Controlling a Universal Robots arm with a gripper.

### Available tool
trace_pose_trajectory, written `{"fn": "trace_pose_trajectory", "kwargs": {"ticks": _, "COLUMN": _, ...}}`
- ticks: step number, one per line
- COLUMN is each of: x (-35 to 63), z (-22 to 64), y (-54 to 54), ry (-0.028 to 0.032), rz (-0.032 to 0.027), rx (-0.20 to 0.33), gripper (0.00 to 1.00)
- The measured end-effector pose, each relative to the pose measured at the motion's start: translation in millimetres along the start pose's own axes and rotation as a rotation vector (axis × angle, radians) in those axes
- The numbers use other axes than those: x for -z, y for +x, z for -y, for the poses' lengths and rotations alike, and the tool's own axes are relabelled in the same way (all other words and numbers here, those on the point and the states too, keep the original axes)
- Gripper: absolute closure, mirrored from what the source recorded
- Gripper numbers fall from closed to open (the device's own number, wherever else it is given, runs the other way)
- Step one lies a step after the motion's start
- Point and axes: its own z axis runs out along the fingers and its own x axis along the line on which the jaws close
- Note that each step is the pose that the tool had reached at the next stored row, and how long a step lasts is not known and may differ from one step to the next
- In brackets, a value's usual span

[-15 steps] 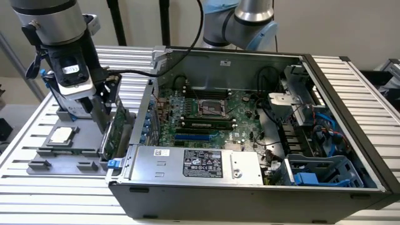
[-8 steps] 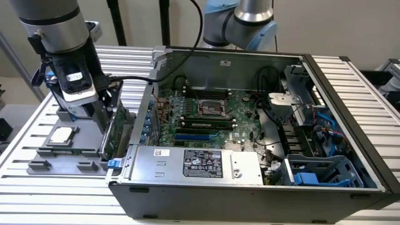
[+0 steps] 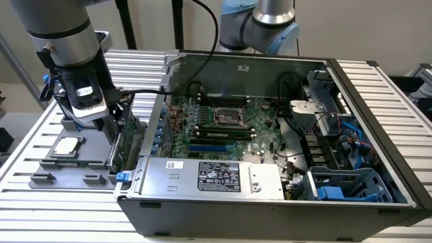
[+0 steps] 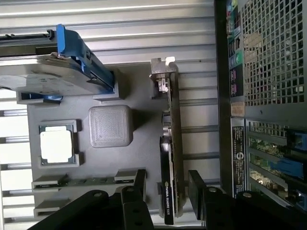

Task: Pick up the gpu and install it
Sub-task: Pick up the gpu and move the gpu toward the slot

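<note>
The gpu (image 4: 171, 139) is a thin green card with a grey metal end bracket. It stands on edge in the grey parts tray (image 4: 139, 96), just outside the computer case wall. In the exterior view the gpu (image 3: 122, 139) sits between the tray and the case. My gripper (image 4: 168, 181) is open and straddles the card's black end. One finger is on each side of the card, with a small gap to it. In the exterior view my gripper (image 3: 110, 124) hangs low over the tray at the exterior view's left.
The open computer case (image 3: 351, 101) holds the large green motherboard (image 3: 223, 121) and a power supply (image 3: 209, 177). On the tray lie a hard drive in a blue frame (image 4: 53, 72), a processor chip (image 4: 56, 146), a grey block (image 4: 110, 125) and a memory stick (image 4: 86, 181). A second arm (image 3: 263, 25) stands behind the case.
</note>
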Motion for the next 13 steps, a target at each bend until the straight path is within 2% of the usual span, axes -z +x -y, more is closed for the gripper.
{"fn": "trace_pose_trajectory", "kwargs": {"ticks": 8, "x": -14.5, "z": 0.2, "y": 0.1, "ry": 0.0002, "rz": 0.0022, "rx": 0.0, "gripper": 0.0}}
{"fn": "trace_pose_trajectory", "kwargs": {"ticks": 13, "x": -23.4, "z": -1.9, "y": -0.8, "ry": 0.0025, "rz": 0.0047, "rx": 0.0, "gripper": 0.0}}
